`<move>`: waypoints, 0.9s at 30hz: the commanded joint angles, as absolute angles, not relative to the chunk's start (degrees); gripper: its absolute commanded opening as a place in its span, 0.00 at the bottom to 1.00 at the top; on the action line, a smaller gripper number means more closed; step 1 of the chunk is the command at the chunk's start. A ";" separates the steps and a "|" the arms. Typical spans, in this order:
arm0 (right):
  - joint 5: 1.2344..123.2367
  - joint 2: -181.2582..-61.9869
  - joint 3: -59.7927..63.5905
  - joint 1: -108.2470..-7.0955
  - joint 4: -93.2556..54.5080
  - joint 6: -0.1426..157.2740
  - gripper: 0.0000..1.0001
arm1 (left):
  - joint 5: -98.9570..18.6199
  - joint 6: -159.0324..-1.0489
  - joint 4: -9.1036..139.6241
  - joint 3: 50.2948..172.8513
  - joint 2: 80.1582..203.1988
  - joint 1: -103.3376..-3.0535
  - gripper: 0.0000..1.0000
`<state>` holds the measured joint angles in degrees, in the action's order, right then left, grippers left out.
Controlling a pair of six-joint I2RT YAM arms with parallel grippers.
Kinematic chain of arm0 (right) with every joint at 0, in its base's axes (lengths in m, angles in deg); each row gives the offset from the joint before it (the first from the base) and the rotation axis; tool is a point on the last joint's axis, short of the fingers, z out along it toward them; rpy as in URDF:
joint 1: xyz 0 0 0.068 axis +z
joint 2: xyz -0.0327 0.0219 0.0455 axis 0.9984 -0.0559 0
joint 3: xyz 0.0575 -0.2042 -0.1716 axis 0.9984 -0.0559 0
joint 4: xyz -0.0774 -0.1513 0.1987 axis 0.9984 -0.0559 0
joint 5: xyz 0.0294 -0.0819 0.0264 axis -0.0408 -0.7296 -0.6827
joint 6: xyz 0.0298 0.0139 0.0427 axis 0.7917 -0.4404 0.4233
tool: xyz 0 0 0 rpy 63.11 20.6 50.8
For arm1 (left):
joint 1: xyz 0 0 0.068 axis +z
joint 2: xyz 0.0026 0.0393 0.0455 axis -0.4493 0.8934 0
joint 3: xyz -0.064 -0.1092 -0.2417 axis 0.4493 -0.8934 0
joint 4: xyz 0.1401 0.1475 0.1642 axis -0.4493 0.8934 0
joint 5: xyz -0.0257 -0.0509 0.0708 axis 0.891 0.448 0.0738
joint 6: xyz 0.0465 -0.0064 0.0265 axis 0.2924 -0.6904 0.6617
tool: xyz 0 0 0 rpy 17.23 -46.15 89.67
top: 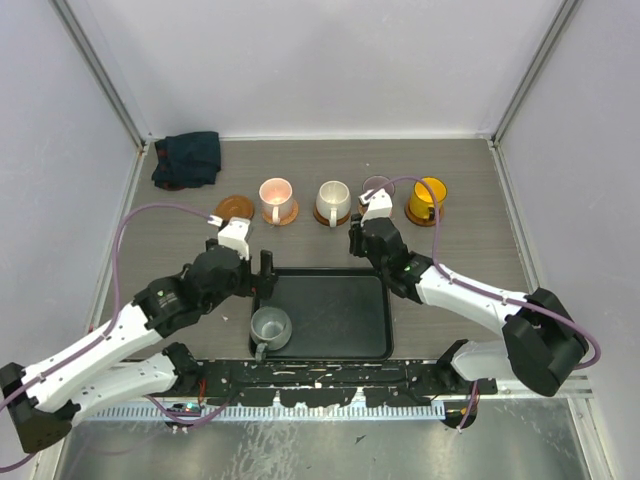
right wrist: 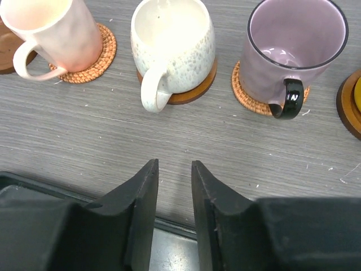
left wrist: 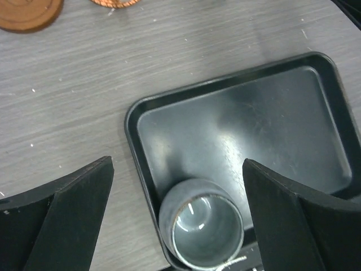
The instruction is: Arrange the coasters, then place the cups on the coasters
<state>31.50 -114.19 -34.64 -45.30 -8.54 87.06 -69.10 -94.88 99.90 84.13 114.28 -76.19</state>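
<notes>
A grey-green cup stands in the near left corner of the black tray. My left gripper hovers above it, open wide; in the left wrist view the cup sits low between the two fingers. Along the back runs a row: a bare brown coaster, then pink cup, cream cup, mauve cup and yellow cup, each on a coaster. My right gripper is open a little, empty, over the table by the tray's far edge, facing the cream cup.
A dark blue cloth lies in the back left corner. White enclosure walls stand on three sides of the table. The bare brown coaster shows at the top left of the left wrist view.
</notes>
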 commanded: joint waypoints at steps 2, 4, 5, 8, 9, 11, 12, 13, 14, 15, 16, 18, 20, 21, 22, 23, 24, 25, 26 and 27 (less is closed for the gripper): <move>30.58 -112.87 -31.72 -45.60 -7.35 87.13 0.42 | -65.66 -98.86 106.92 84.56 111.73 -79.02 0.98; 30.43 -112.84 -31.81 -45.72 -7.58 87.18 0.45 | -64.15 -99.90 107.63 84.28 111.96 -80.73 0.98; 30.26 -112.75 -31.83 -45.72 -7.83 87.21 0.47 | -63.42 -100.64 107.81 84.09 112.04 -81.69 0.98; 29.59 -112.39 -32.06 -45.74 -8.59 87.20 0.55 | -62.89 -104.21 109.38 83.36 112.06 -84.98 0.98; 29.41 -112.30 -32.12 -45.73 -8.73 87.14 0.58 | -63.05 -105.48 110.18 83.16 111.99 -86.11 0.98; 29.19 -112.22 -32.16 -45.76 -8.97 87.14 0.64 | -64.03 -108.54 112.32 82.71 111.97 -88.05 0.98; 29.10 -112.29 -32.10 -45.79 -9.07 87.06 0.66 | -64.55 -109.96 113.49 82.54 111.94 -88.91 0.98; 29.07 -112.31 -32.03 -45.81 -9.17 87.09 0.68 | -65.08 -111.28 114.24 82.29 112.02 -89.88 0.98; 29.00 -112.39 -31.99 -45.83 -9.32 87.17 0.68 | -65.50 -112.42 115.60 82.00 112.04 -90.61 0.98; 28.97 -112.35 -31.98 -45.82 -9.34 87.32 0.69 | -65.82 -113.42 116.47 81.72 112.11 -91.56 0.98; 28.90 -112.24 -32.04 -45.78 -9.34 87.53 0.69 | -65.98 -114.33 116.87 81.42 112.18 -92.25 0.98; 28.92 -112.10 -32.23 -45.80 -9.37 87.89 0.69 | -66.13 -116.34 117.38 80.93 112.30 -93.75 0.98; 28.97 -111.74 -32.57 -45.81 -9.34 88.36 0.69 | -66.64 -117.96 117.42 79.96 112.45 -95.34 0.98; 29.01 -111.58 -32.72 -45.80 -9.35 88.51 0.69 | -66.83 -118.86 117.46 79.41 112.51 -96.03 0.98; 29.13 -111.37 -32.89 -45.75 -9.45 88.60 0.70 | -66.84 -119.62 117.46 78.86 112.77 -96.52 0.98; 29.19 -111.19 -33.06 -45.75 -9.42 88.69 0.70 | -66.72 -120.44 117.46 78.28 113.03 -97.07 0.98; 29.24 -111.04 -33.25 -45.80 -9.39 88.78 0.70 | -66.65 -121.07 117.46 77.79 113.34 -97.47 0.98; 29.27 -110.91 -33.36 -45.80 -9.43 88.80 0.70 | -66.54 -121.70 117.38 77.40 113.64 -97.98 0.98; 29.18 -110.67 -33.52 -45.79 -9.54 88.88 0.70 | -66.54 -122.16 117.38 77.11 114.03 -98.55 0.98; 29.16 -110.48 -33.56 -45.77 -9.59 88.89 0.70 | -66.66 -122.56 117.37 76.92 114.42 -99.16 0.98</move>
